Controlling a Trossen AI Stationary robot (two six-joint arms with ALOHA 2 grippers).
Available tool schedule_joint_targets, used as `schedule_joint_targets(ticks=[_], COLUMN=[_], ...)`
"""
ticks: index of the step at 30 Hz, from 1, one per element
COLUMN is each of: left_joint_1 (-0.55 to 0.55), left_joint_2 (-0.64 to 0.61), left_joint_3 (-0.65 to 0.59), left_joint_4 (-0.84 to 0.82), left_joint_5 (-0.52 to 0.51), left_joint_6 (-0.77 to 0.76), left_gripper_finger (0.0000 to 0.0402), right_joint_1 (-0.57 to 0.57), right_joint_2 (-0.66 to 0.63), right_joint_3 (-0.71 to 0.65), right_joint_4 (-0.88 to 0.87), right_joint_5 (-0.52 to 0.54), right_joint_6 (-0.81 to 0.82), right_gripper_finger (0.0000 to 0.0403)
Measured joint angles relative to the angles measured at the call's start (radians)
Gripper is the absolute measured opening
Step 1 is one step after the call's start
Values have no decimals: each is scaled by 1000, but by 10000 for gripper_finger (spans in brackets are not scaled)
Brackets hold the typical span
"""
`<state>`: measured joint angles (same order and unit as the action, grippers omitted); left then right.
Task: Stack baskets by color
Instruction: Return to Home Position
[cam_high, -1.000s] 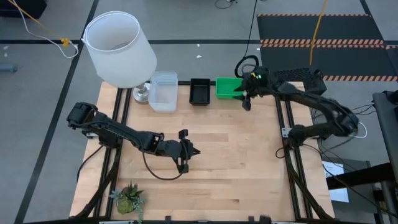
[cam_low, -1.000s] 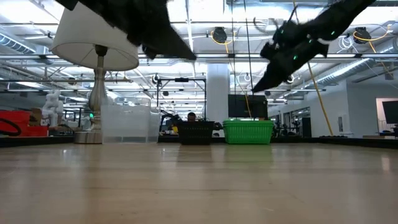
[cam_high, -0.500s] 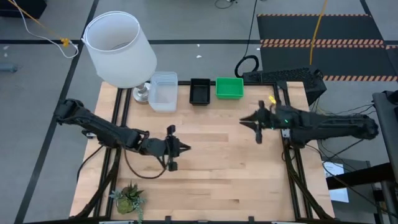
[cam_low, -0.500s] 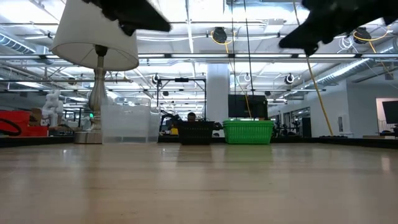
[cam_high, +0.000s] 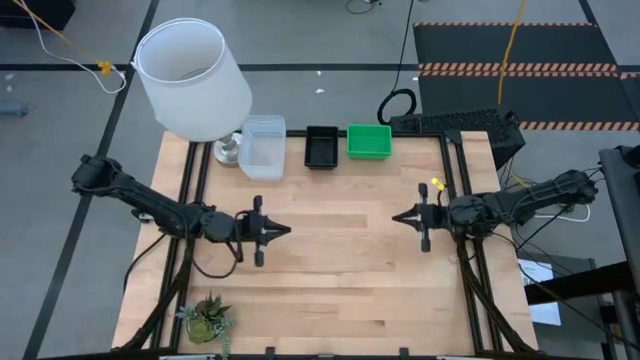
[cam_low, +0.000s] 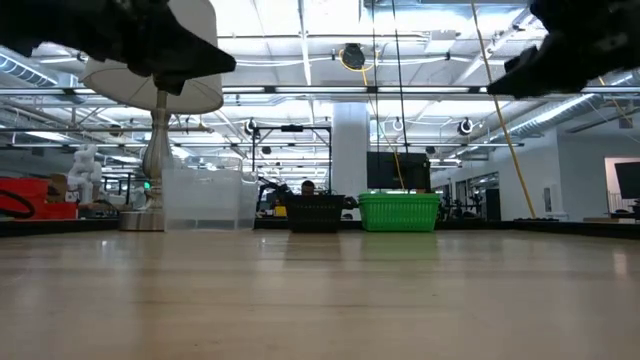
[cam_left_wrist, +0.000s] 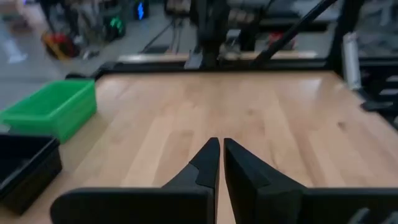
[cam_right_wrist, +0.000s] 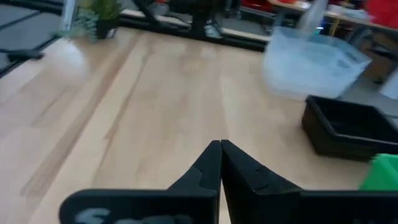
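Although the sorting looks finished to me, the wooden table (cam_high: 340, 285) holds a few risks. The biggest is the white lampshade (cam_high: 190, 75), which stands just beside the clear stack (cam_high: 262, 147). I'd guess a careless sweep of the left arm (cam_high: 150, 205), the one nearer the lamp, could tip it onto that pile. The right arm (cam_high: 520, 203) reaches in from the opposite side, well away from everything.

All three piles sit in a row along the far edge: the clear stack, then the black stack (cam_high: 321, 147), then the green stack (cam_high: 368, 141), close together but not touching. A shove from the front could send them off the back.

The left gripper (cam_high: 283, 230) and right gripper (cam_high: 399, 216) point at each other across the middle, well apart. Each has its fingers pinched together on nothing, and they would only meet if both reached forward.

Some things are hard to read. From above I cannot count the baskets in any pile, and the shade covers most of the lamp's base. From table height both arms are cut off at the top, showing only as dark shapes. The potted plant (cam_high: 207, 318) near the front left corner is too small to make out in detail.
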<state>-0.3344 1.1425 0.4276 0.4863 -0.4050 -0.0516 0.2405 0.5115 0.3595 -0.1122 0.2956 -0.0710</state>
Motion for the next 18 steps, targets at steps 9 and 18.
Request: schedule_joint_targets(ticks=[9, 18], left_joint_1=[124, 255], left_joint_2=[-36, -38], left_joint_3=[-184, -269], left_joint_4=[278, 366], left_joint_5=[122, 329], left_joint_6=[50, 72], left_gripper_finger=[7, 3], right_joint_1=[-14, -16], right_joint_2=[-94, -178], right_joint_3=[-178, -284], right_joint_4=[135, 259], right_joint_5=[-166, -196], right_joint_6=[-31, -61], right_gripper_finger=[1, 1])
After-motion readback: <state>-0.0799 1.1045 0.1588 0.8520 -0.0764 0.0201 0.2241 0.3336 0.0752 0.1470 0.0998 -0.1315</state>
